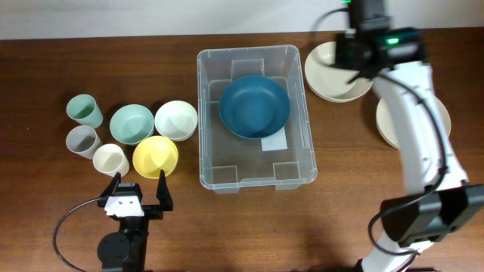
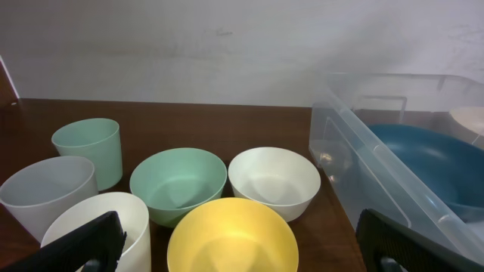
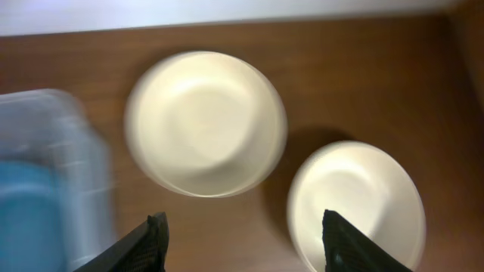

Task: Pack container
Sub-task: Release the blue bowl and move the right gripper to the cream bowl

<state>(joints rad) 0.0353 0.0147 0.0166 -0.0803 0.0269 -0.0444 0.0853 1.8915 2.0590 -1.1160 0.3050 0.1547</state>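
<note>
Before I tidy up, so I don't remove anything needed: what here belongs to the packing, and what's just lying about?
Packing, likely: container, blue bowl inside it, two cream plates, green bowl, white bowl, yellow bowl, green cup, grey cup, white cup.
Lying about: nothing that I can see.

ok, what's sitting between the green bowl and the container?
The white bowl, directly between green bowl and container; clearest in the overhead view.
</note>
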